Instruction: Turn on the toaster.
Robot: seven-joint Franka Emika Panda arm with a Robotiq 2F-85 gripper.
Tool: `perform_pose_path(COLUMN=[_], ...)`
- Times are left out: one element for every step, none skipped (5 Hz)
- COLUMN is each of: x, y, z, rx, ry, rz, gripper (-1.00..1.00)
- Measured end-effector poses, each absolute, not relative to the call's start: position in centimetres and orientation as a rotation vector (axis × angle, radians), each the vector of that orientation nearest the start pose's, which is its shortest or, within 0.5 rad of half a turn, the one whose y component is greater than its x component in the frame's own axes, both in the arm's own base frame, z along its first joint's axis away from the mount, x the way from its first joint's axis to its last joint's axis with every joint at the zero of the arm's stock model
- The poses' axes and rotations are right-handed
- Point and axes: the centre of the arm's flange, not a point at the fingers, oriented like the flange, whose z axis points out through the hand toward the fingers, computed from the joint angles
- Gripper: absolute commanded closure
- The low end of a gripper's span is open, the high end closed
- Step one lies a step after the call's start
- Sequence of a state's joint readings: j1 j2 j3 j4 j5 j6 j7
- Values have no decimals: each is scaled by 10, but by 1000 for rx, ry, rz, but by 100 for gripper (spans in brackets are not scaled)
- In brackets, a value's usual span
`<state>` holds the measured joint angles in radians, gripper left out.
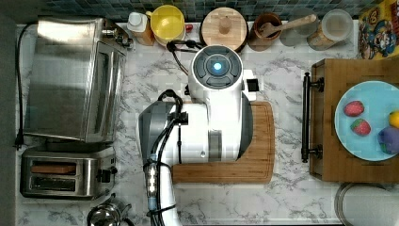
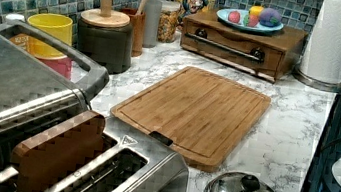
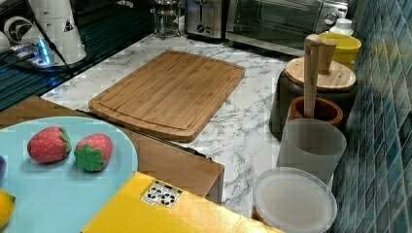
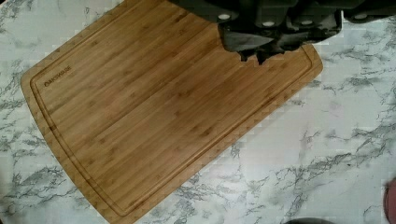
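Hovering over the cutting board (image 4: 159, 107), the pincer (image 4: 254, 53) holds nothing, its opening unclear; the toaster (image 1: 66, 176) sits beside the toaster oven (image 1: 70, 77).

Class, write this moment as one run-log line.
phase: start | gripper: over cutting board, holding nothing | toaster: untouched, slice in one slot | lever: not reached

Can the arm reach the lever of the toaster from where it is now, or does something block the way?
Probably yes. The toaster stands at the top view's lower left; the marble between its lever and the arm looks bare.
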<state>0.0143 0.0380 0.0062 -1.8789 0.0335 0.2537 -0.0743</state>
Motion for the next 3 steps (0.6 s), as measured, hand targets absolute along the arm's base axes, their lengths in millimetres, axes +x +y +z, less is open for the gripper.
perform_pose_path(x=[561, 561, 563], y=[15, 18, 22], z=[476, 470, 458], rx=[-2952, -2951, -2964], ry=[1075, 1067, 969], rz=[157, 139, 56], gripper=[100, 100, 100])
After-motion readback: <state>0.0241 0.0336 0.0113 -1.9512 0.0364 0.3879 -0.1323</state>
